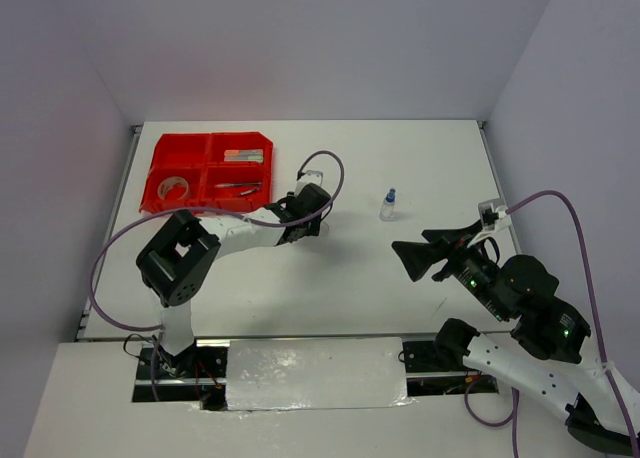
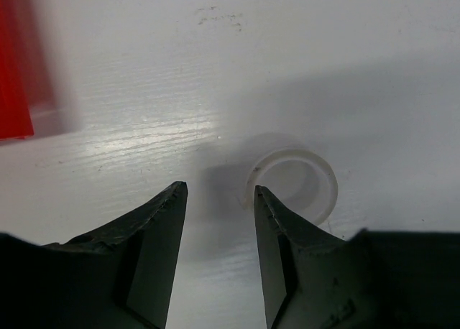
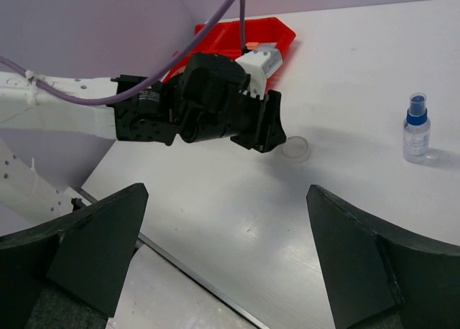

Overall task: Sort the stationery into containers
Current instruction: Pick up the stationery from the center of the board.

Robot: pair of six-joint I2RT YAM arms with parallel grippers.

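A clear tape ring (image 2: 298,179) lies flat on the white table. My left gripper (image 2: 219,189) hangs low over it, jaws half apart. Its right finger (image 2: 277,228) overlaps the ring's left rim, and only bare table shows in the gap. In the right wrist view the ring (image 3: 295,149) sits just past the left gripper's tip. A blue-capped clear bottle (image 1: 388,205) stands upright mid-table, right of the left gripper (image 1: 312,218). The red organiser tray (image 1: 160,163) at the back left holds a tape roll (image 1: 174,188) and pens (image 1: 240,186). My right gripper (image 1: 412,253) hovers wide open and empty.
The tray's corner (image 2: 14,77) shows at the left wrist view's left edge. A purple cable (image 1: 335,173) loops above the left wrist. The table's near edge and a metal strip (image 1: 300,340) run in front of the arm bases. Grey walls enclose the table.
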